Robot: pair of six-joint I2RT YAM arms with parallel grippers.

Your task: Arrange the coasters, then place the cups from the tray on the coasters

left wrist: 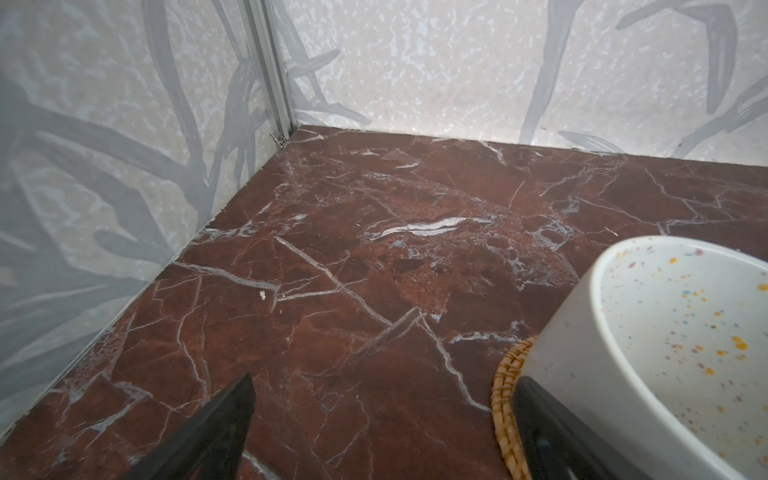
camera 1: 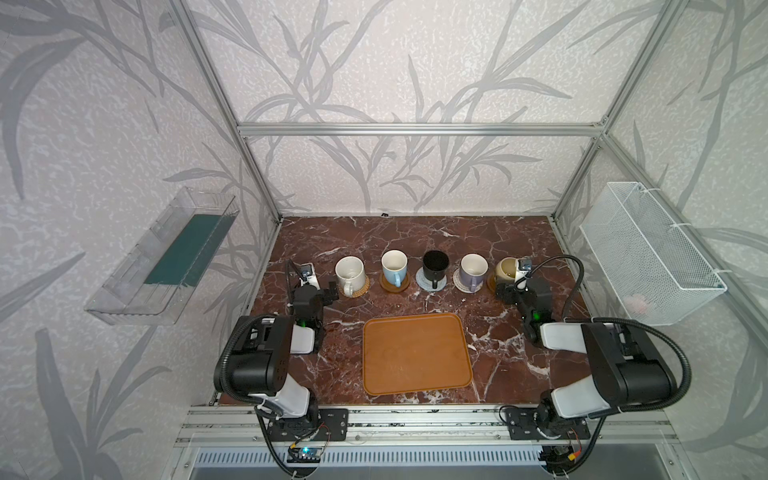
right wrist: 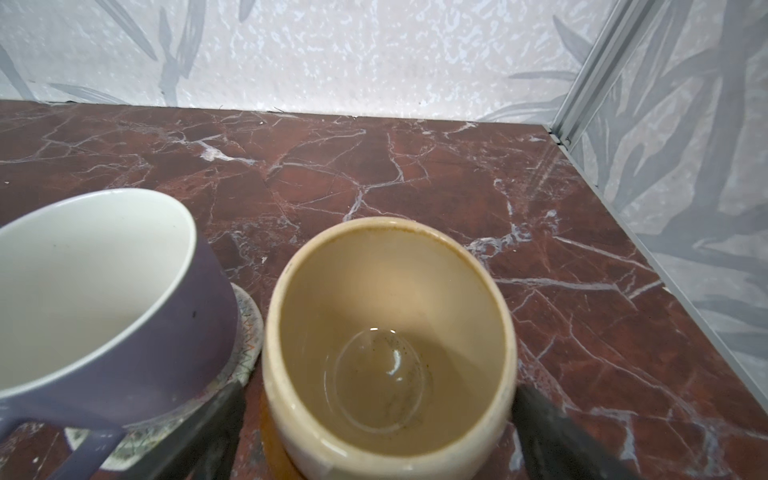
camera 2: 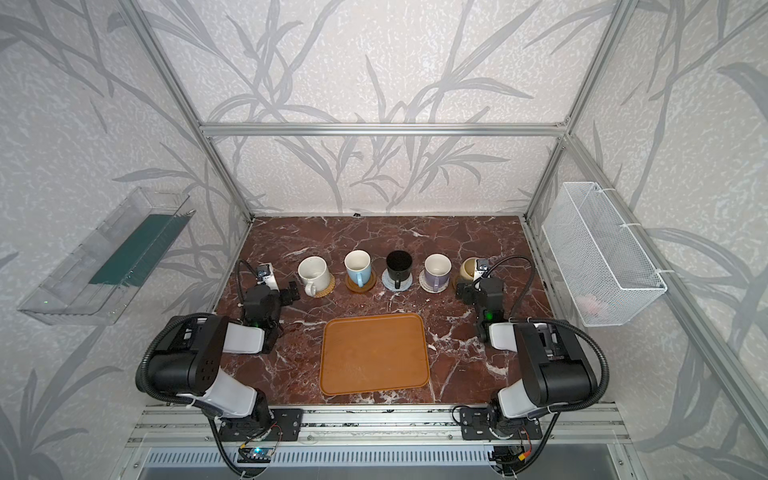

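A red-brown marble tabletop [camera 1: 415, 235] veined in white lies inside an aluminium frame [camera 1: 415, 129], closed in by walls [camera 1: 415, 62] of pale wallpaper with grey leaves. On the left wall hangs a clear plastic bin [camera 1: 124, 291] holding a flat dark green slab [camera 1: 183, 249]. On the right wall a white wire basket [camera 1: 648, 249] holds something pale pink, too blurred to name. The orange-brown tray [camera 1: 417, 353] lies near the front edge, between the two arms. The five cups stand upright in a row behind it, each on its own coaster:

- the white cup [camera 1: 350, 269] on the tan woven coaster [camera 1: 362, 286]
- the light blue cup [camera 1: 394, 274] on a brown coaster [camera 1: 385, 286]
- the black cup [camera 1: 436, 262] on the grey-blue coaster [camera 1: 423, 284]
- the lavender cup [camera 1: 473, 266] on the pale patterned coaster [camera 1: 460, 284]
- the cream-yellow cup [camera 1: 505, 269] on the second brown coaster [camera 1: 491, 286]

The left jaws are spread over bare tabletop, one finger just beside the white cup at its coaster's edge. The right jaws are spread to either side of the cream-yellow cup; whether they touch it I cannot tell.
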